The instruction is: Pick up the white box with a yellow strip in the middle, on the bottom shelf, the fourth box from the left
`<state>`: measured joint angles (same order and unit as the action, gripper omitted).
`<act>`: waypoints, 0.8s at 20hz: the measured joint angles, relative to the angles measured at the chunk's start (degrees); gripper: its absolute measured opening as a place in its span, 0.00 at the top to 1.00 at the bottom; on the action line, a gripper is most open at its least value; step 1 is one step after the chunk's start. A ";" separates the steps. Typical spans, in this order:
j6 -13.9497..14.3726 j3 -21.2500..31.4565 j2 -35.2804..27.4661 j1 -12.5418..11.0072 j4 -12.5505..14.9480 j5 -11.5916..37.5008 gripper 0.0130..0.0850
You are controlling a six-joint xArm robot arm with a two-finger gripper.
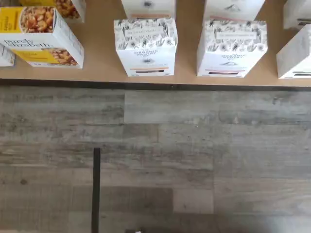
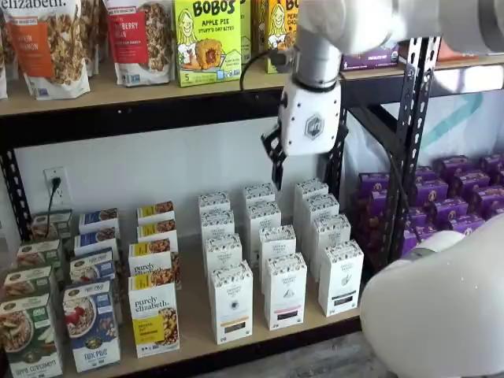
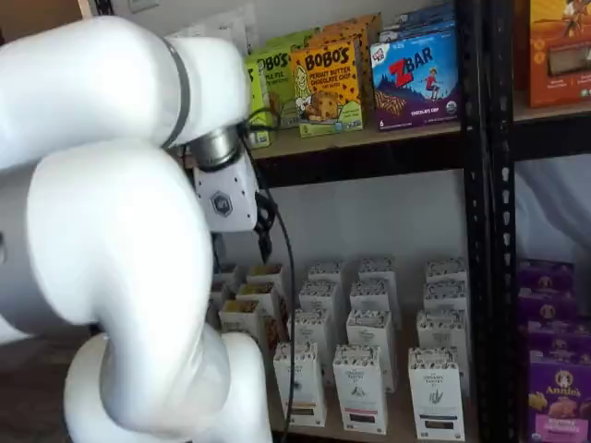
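Note:
The white box [image 1: 146, 46] stands at the front of the bottom shelf [image 1: 189, 73], with a speckled top and a thin yellow strip low on its face. In both shelf views it heads its row [image 2: 231, 303] [image 3: 303, 380], right of a granola box [image 2: 153, 313]. Like white cartons with a reddish strip [image 2: 285, 291] and a dark strip [image 2: 340, 277] stand to its right. My gripper [image 2: 276, 161] [image 3: 263, 235] hangs high over the floor in front of the shelf. It is open and holds nothing.
Granola boxes [image 1: 41, 36] fill the shelf's left part. Purple boxes [image 2: 457, 197] sit beyond a black perforated upright [image 2: 409, 142]. Snack boxes [image 2: 206, 39] line the upper shelf. The arm's white links [image 3: 120, 231] block much of a shelf view. Grey plank floor [image 1: 155, 160] lies before the shelf rail.

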<state>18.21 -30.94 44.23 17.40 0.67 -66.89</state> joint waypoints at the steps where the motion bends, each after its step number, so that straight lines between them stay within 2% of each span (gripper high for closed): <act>1: 0.50 0.75 -0.63 0.42 0.16 1.58 0.00; 8: 5.53 4.47 -7.79 3.62 3.17 11.77 0.00; 16: 10.11 6.98 -14.95 5.70 6.05 23.21 0.00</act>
<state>28.32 -23.97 29.28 23.10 6.72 -43.67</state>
